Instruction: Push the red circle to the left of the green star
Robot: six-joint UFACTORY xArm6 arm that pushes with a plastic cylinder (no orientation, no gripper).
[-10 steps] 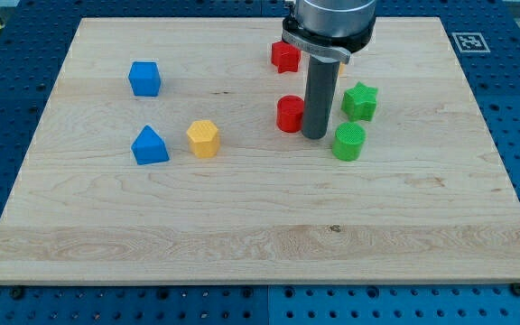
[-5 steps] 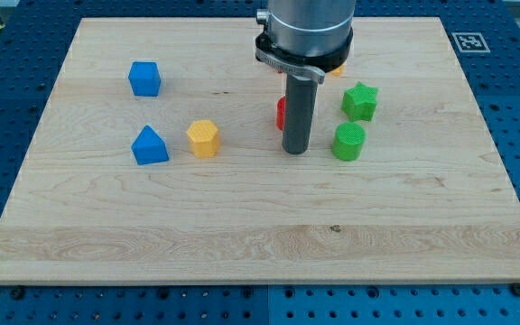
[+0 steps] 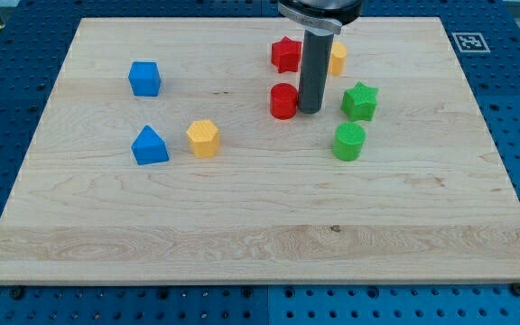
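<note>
One red circle (image 3: pixel 283 101) is sitting on the wooden surface (image 3: pixel 242 226), left of the green star (image 3: pixel 360 100), with my tip (image 3: pixel 311 110) standing between them, just beside the circle. The goal placement is looking met. No pincer is fitted; no containers are showing.

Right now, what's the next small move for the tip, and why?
Probably none, or a small retreat toward the view's top. The red circle already sits on the view's left of the green star, about level with it. My tip stands between them, right beside the circle. Pushing further left would only widen the gap; pushing right risks knocking the star.
</note>
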